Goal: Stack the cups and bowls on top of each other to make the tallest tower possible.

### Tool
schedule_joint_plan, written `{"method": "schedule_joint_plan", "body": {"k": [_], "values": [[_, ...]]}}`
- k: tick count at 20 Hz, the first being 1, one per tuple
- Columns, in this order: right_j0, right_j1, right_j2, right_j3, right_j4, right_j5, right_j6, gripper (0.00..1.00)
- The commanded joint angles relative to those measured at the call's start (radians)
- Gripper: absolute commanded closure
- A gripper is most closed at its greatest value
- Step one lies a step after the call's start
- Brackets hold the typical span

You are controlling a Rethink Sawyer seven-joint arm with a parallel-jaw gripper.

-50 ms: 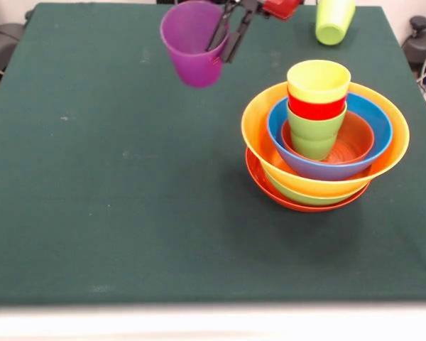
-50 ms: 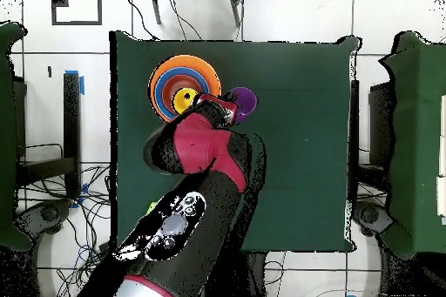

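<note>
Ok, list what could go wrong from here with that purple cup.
1. The hand pinches the purple cup only by one side of its rim, tilted, so it might slip or swing.
2. The cup stack in the bowls is already three high; an off-centre placement on the yellow cup could topple it.

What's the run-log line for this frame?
tool: shut on purple cup, lifted | tower: bowls plus three nested cups | green cup: apart, far edge
</note>
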Motion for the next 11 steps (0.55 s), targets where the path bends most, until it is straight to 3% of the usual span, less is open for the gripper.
{"method": "schedule_joint_plan", "body": {"k": [1, 5, 11], "values": [[0.031, -0.033, 0.027, -0.078, 0.030, 0.211, 0.087, 1.00], [0.034, -0.044, 0.030, -0.094, 0.026, 0.245, 0.087, 1.00], [0.020, -0.047, 0.067, -0.093, 0.030, 0.221, 0.104, 1.00]]}}
